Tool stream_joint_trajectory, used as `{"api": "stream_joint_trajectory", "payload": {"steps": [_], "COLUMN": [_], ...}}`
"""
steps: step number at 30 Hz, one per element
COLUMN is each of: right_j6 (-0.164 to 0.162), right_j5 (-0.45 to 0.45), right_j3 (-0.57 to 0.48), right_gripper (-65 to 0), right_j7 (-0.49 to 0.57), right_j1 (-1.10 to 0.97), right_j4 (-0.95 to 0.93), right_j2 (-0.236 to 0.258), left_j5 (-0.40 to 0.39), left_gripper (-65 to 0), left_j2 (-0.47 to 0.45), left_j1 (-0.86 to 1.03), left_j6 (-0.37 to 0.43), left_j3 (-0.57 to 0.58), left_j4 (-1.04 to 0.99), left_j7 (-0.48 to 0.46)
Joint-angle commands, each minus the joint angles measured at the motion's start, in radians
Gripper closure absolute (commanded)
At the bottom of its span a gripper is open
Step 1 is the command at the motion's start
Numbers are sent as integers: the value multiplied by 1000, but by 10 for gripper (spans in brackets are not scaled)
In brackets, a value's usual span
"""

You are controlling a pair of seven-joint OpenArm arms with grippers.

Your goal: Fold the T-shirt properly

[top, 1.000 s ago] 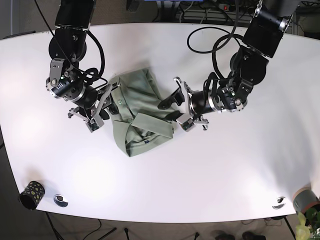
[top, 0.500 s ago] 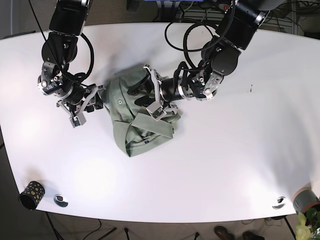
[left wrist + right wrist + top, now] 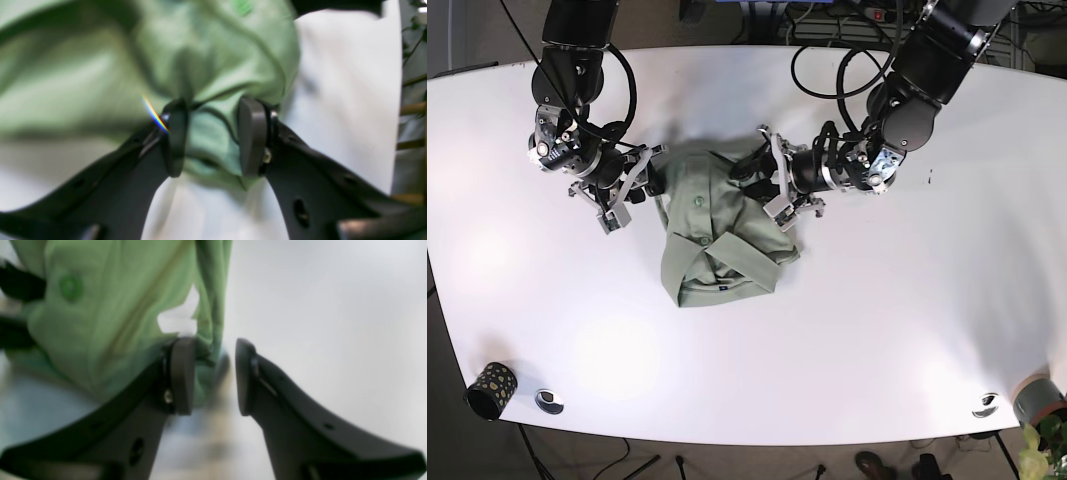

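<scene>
Flanking one shirt (image 3: 717, 235): two pincers.

A robotics lab or test room, judging by its fittings: a broad white bench (image 3: 847, 330) with rounded corners carries two black robot arms, their exposed cables looping above the surface. Behind the far edge, a tangle of wiring and a power strip (image 3: 827, 12) lie on the floor. Tripod legs (image 3: 642, 465) and a pair of shoes (image 3: 897, 465) show beneath the near edge. A dark patterned cup (image 3: 490, 388) sits at one near corner, with small round metal fittings (image 3: 549, 401) set into the surface close by and at the opposite corner. A potted plant (image 3: 1037, 455) stands beside the bench.
</scene>
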Motion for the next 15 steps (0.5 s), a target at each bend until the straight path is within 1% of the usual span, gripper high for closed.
{"api": "stream_joint_trajectory", "payload": {"steps": [1,4,7,9,11,15], "right_j6": [4,8,11,11,11,7], "right_j5": [19,21,65,120,209,357], "right_j3": [-2,-6,0,0,0,0], "right_gripper": [-187,-187,-187,-187,-187,-187], "right_j7": [23,-1,-47,-73,-101,-118], "right_j1": [-6,-37,-52,-54,-54,-54], "right_j4": [96,168,220,237,237,206], "right_j2": [-13,-24,-59,-62,-62,-62], "left_j5": [13,13,13,13,13,13], "left_gripper": [-235,-235,-235,-235,-235,-235], "left_j2": [-50,-85,-99,-99,-98,-93], "left_j1": [-12,-9,-7,-7,-7,-7], "left_j6": [8,6,6,6,6,6], "left_j3": [-1,-1,-1,-1,-1,-1], "left_j4": [34,58,64,61,60,60], "left_j7": [17,17,17,17,17,17]}}
